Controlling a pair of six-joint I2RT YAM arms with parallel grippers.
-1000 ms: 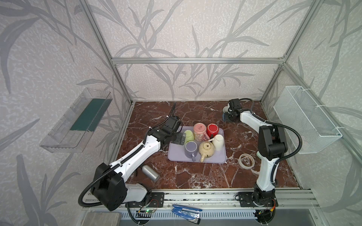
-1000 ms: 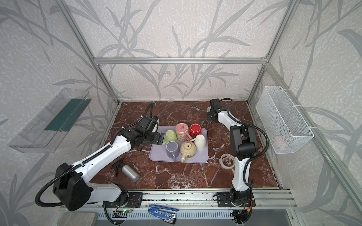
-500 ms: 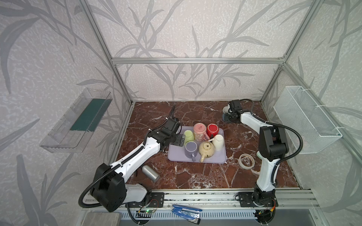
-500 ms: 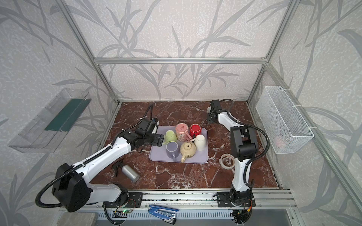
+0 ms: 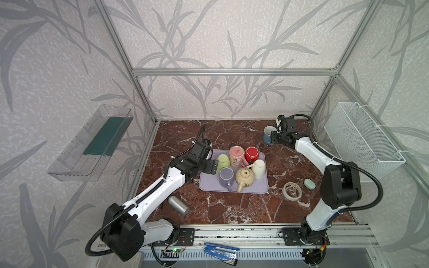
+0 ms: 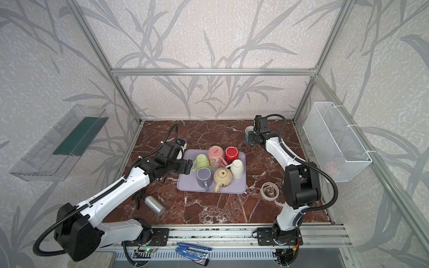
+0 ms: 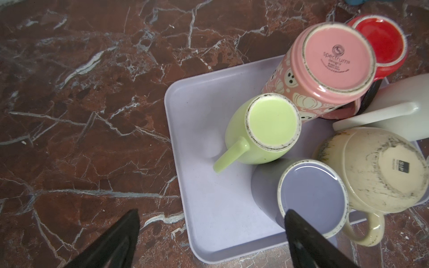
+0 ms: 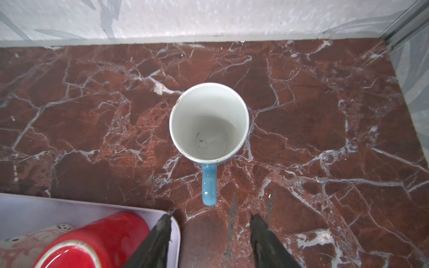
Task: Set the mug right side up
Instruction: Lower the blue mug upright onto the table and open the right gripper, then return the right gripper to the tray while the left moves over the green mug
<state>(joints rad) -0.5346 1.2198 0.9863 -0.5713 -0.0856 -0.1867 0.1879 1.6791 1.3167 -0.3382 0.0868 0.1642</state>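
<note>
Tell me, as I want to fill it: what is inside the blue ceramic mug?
The blue ceramic mug stands upright: white interior, empty but for dark specks on its bottom. Handle-side inner wall hidden.

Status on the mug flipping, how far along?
Done: blue mug stands upright on the table; right tool is open, clear of its handle. In hand: nothing; left tool hangs open at the tray by the green mug. Left: it and five others on the tray sit upside down.

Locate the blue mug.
In both top views the blue mug stands upright on the marble table at the back right, beyond the purple tray, just ahead of the open right gripper.
</note>
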